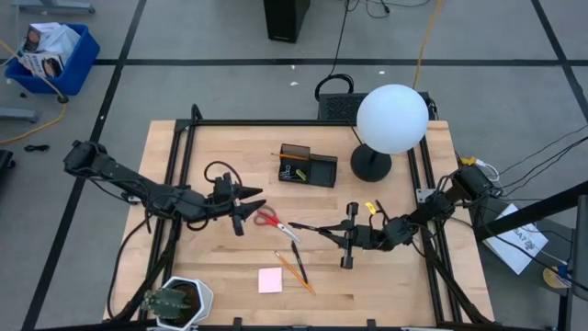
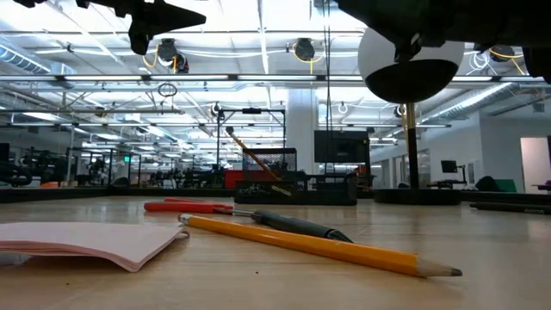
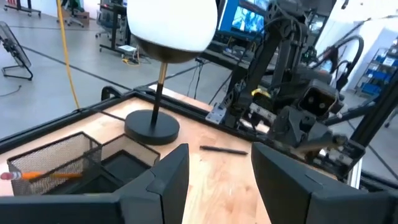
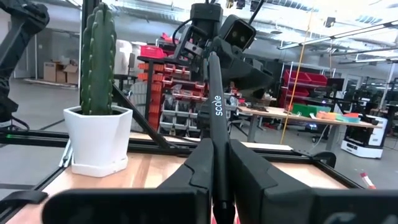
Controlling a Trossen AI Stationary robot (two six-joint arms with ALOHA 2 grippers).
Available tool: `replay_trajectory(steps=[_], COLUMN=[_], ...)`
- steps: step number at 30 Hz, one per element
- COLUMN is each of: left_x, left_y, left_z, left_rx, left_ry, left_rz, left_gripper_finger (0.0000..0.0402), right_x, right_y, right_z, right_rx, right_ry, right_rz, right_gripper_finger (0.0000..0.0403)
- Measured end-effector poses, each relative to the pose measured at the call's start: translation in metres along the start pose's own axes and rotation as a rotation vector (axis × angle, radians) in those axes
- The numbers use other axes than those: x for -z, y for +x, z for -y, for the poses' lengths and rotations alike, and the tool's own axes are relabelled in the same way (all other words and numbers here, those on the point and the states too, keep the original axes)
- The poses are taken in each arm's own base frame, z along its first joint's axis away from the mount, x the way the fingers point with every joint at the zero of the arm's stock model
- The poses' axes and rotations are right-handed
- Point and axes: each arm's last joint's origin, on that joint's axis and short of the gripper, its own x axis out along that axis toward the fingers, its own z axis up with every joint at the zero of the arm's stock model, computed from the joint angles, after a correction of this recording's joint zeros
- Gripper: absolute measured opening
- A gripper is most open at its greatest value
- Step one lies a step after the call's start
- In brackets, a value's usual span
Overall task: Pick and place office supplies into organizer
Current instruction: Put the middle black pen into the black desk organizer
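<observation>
I've got the right pincer (image 1: pixel 317 227) out over the middle of the worktop (image 1: pixel 386 276), clenched on a black pen (image 4: pixel 214 124) that stands up between its fingers in the right wrist view, white lettering on the barrel. The left pincer (image 1: pixel 253 204) hangs above the worktop with its fingers (image 3: pixel 165 180) parted and nothing between them, just beside the red-handled scissors (image 1: pixel 269 219), which lie flat on the wood. Nearer the front edge I see an orange pencil (image 1: pixel 294 272) and another dark pen (image 1: pixel 298 256) lying close together, and the pink sticky-note pad (image 1: pixel 270 280) sits just beside them. The organizer (image 1: pixel 308 166) sits toward the back of the worktop, next to the lamp (image 1: pixel 390 119) with the white globe; from the left wrist view I can see an orange pencil already lying in its mesh section. A cactus in a white pot (image 1: pixel 175 302) occupies the front left corner.
</observation>
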Motion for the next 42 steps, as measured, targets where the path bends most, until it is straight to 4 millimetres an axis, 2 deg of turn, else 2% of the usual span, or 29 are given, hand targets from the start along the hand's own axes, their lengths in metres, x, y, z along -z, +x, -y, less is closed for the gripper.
replay_trajectory(steps=[13, 19, 26, 30, 34, 38, 42], left_x=[-0.004, -0.004, -0.004, -0.004, 0.001, 0.007, 0.010], left_y=[0.001, 0.001, 0.001, 0.001, 0.005, 0.014, 0.020], left_z=[0.000, 0.000, 0.001, 0.001, 0.002, 0.004, 0.005], left_rx=[0.013, 0.013, 0.025, 0.045, 0.039, 0.033, 0.055], left_ry=[-0.015, -0.011, -0.012, -0.019, -0.023, -0.029, -0.021], left_rz=[0.033, 0.033, 0.029, 0.022, 0.009, 0.028, 0.045], left_gripper_finger=[0.0179, 0.0179, 0.0179, 0.0179, 0.0179, 0.0179, 0.0179], right_x=[0.001, -0.001, 0.006, 0.004, -0.002, -0.005, -0.008], right_y=[0.001, 0.009, 0.027, 0.039, 0.054, 0.071, 0.080], right_z=[0.001, 0.016, 0.045, 0.060, 0.066, 0.068, 0.071], right_rx=[0.001, 0.069, 0.052, 0.037, 0.000, 0.013, 0.001], right_ry=[0.038, 0.013, 0.086, 0.110, 0.119, 0.094, 0.083], right_rz=[-0.004, 0.037, 0.040, 0.075, 0.102, 0.054, 0.044], right_gripper_finger=[0.0025, 0.0025, 0.0025, 0.0025, 0.0025, 0.0025, 0.0025])
